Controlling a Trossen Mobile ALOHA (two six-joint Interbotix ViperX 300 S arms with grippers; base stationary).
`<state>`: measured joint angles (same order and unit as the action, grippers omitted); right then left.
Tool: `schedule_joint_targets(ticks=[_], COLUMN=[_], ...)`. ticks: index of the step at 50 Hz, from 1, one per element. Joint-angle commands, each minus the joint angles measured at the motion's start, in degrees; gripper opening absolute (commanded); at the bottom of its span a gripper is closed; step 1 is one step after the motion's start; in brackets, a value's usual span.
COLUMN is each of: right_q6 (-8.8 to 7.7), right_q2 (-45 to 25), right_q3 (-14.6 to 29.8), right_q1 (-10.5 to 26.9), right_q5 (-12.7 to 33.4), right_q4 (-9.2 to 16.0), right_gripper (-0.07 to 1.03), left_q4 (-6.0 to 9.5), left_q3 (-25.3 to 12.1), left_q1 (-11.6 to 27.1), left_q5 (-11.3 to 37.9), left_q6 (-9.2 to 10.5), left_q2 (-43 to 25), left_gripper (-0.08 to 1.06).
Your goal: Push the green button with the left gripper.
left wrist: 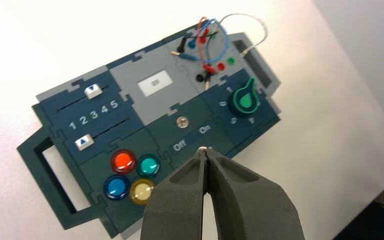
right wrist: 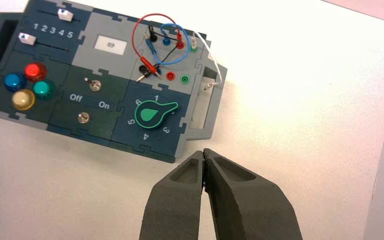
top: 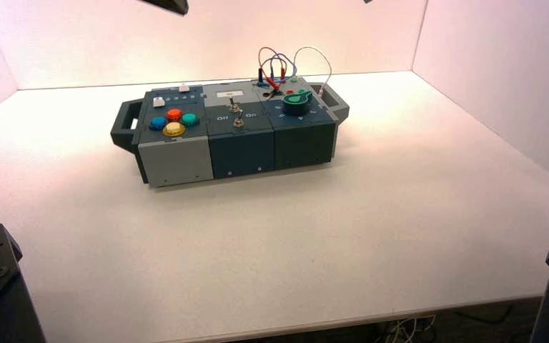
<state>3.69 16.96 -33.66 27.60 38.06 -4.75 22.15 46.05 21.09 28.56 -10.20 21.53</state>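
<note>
1. White surface [top: 400, 236] is seen carrying the dark box [top: 243, 146], with pale walls behind it.
2. Four round buttons are clustered at the box's left end: red [left wrist: 123, 161], blue [left wrist: 116, 186], yellow [left wrist: 142, 191], and the green button [left wrist: 149, 165], which sits on the cluster's right, beside the section marked Off and On.
3. The left gripper [left wrist: 206, 152] is held above the box, apart from it, its tips seen over the near edge of the switch section, near the green button; its jaws are pressed together.
4. The right gripper [right wrist: 204, 154] is held above the surface, just off the box's near edge by the green knob [right wrist: 152, 114]; its jaws are likewise closed, with nothing between them.
</note>
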Motion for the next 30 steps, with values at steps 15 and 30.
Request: schedule_joint_targets(ticks=[15, 30], right_q6=[0.18, 0.09], right_q2=[3.0, 3.0], right_q3=[0.3, 0.3], right_q1=[-0.1, -0.1], right_q5=[0.4, 0.4], right_q4=[2.2, 2.5], right_gripper=[-0.02, -0.02], left_q4=[-0.09, 0.18], left_q3=[-1.7, -3.6], left_q1=[-2.3, -2.3], left_q5=[-0.5, -0.5], left_q6=[-0.18, -0.18], left_q2=[-7.6, -15.5], left_gripper=[-0.03, -0.03])
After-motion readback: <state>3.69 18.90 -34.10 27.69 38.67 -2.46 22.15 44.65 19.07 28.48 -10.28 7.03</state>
